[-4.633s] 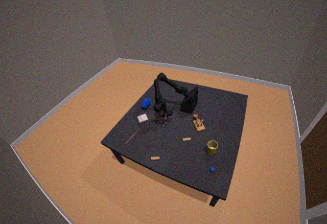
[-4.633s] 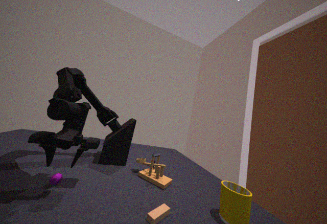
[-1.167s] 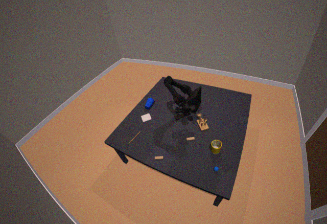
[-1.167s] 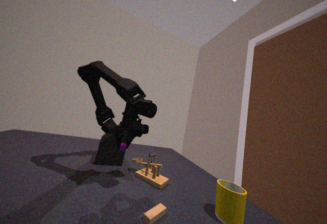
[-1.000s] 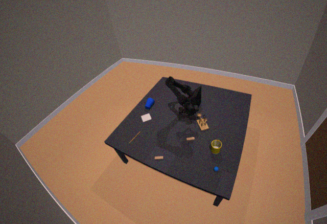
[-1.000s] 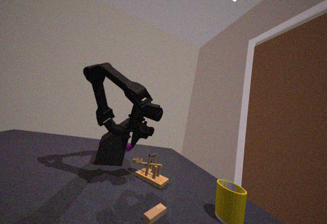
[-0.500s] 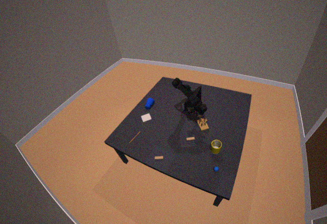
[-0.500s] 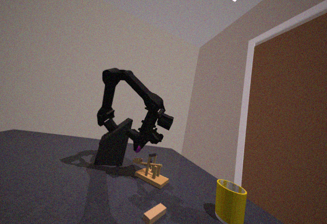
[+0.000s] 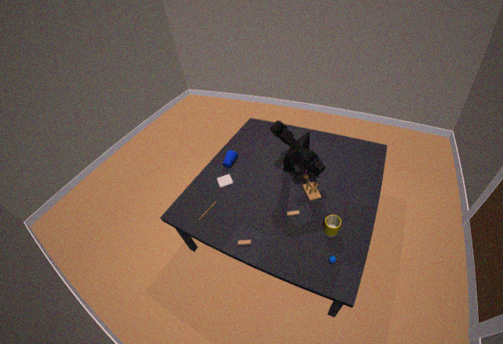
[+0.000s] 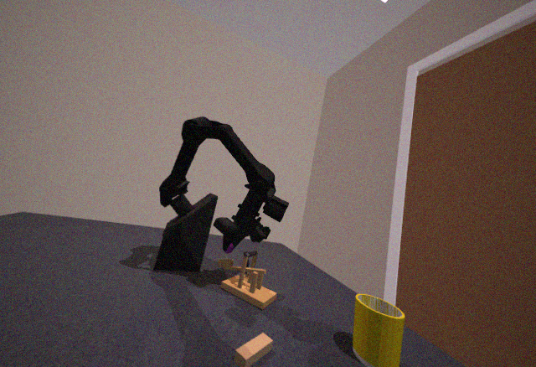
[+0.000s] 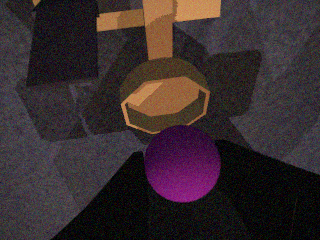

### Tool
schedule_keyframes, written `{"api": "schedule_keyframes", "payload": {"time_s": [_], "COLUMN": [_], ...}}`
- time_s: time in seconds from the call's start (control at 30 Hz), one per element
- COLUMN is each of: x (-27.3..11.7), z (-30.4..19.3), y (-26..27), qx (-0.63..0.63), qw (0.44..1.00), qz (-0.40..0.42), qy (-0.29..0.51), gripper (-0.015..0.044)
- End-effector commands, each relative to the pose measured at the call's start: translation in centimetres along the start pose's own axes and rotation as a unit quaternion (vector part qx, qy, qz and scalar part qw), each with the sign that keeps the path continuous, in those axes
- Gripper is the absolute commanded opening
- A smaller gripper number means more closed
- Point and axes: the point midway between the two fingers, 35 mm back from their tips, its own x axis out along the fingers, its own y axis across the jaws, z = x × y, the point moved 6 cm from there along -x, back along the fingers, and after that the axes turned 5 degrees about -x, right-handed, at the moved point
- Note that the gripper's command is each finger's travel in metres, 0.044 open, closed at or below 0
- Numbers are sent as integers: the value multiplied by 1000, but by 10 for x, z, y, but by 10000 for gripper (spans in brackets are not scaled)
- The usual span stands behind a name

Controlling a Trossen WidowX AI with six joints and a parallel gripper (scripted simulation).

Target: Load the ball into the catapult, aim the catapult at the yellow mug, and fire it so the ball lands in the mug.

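My gripper (image 10: 229, 247) (image 11: 179, 155) is shut on the purple ball (image 10: 228, 248) (image 11: 182, 172), holding it above the table just beyond the catapult's cup end. The wooden catapult (image 9: 312, 193) (image 10: 255, 293) stands upright on its flat base. Its arm's hollow cup (image 10: 224, 263) (image 11: 165, 100) is empty and lies just ahead of the ball in the wrist view, a little below it in the exterior view. The yellow mug (image 9: 332, 228) (image 10: 377, 333) stands upright, in front of the catapult's far end from my base.
A wooden block (image 9: 292, 213) (image 10: 254, 348) lies between catapult and mug level; another block (image 9: 244, 242) lies near the front edge. A blue ball (image 9: 332, 259) is beyond the mug. A blue cup (image 9: 229, 159), a white square (image 9: 224, 180) and a thin stick (image 9: 207, 210) lie left.
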Motion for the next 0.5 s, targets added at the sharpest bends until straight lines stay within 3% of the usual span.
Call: {"api": "schedule_keyframes", "payload": {"time_s": [0.0,0.47], "x": [10,24], "z": [1,6], "y": [1,1], "qx": [-2,-2], "qw": [1000,1000], "qz": [-3,-3], "qy": [7,7], "gripper": [0,0]}}
